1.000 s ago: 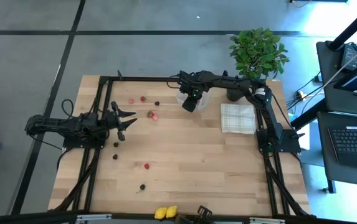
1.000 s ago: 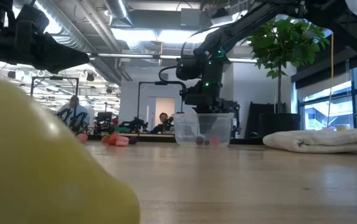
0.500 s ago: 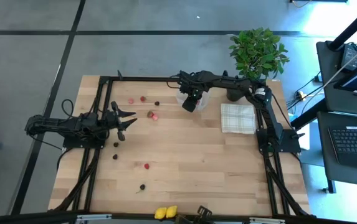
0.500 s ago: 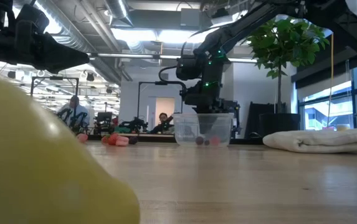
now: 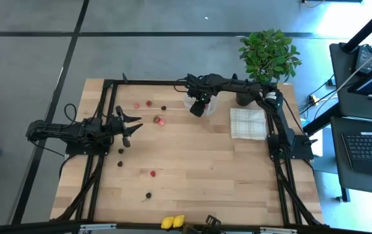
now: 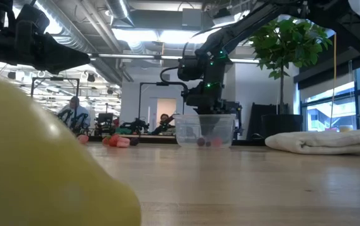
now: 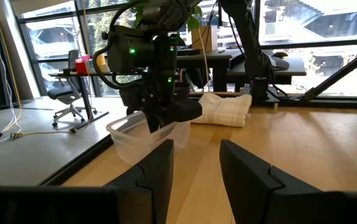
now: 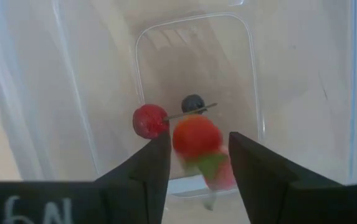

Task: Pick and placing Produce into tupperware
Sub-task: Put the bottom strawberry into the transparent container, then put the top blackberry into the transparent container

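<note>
Left tool (image 5: 131, 125): at the left middle of the high view, well above the pale wooden table (image 5: 198, 169); its dark fingers (image 7: 159, 171) stand a little apart with nothing between them.
Scattered produce: two small pink-red berries (image 5: 143, 104) lie in the upper left part of the table, with a small dark round piece (image 5: 163, 108) just right of them.
Berry cluster: a red and green piece (image 5: 159, 120) lies right of the left tool.
Lower produce: dark round pieces (image 5: 120, 163) lie below the left tool, a red berry (image 5: 152, 173) and another dark piece (image 5: 148, 194) further down.
Yellow pieces: two yellow lemon-like fruits (image 5: 173, 221) touch each other at the bottom edge, centre.
Right tool (image 5: 200, 104): upper centre of the high view, directly above the clear plastic tupperware box (image 5: 210, 103); its fingers (image 8: 148, 168) are parted, and a red strawberry-like piece with a green cap (image 8: 197, 142) shows blurred between them over the box, not visibly gripped.
Box contents: a round red berry (image 8: 149, 121) and a dark round piece (image 8: 192, 103) lie on its floor.
Cloth: a beige checked cloth square (image 5: 248, 123) lies right of the box.
Plant: a green leafy potted plant (image 5: 268, 53) stands at the upper right corner.
</note>
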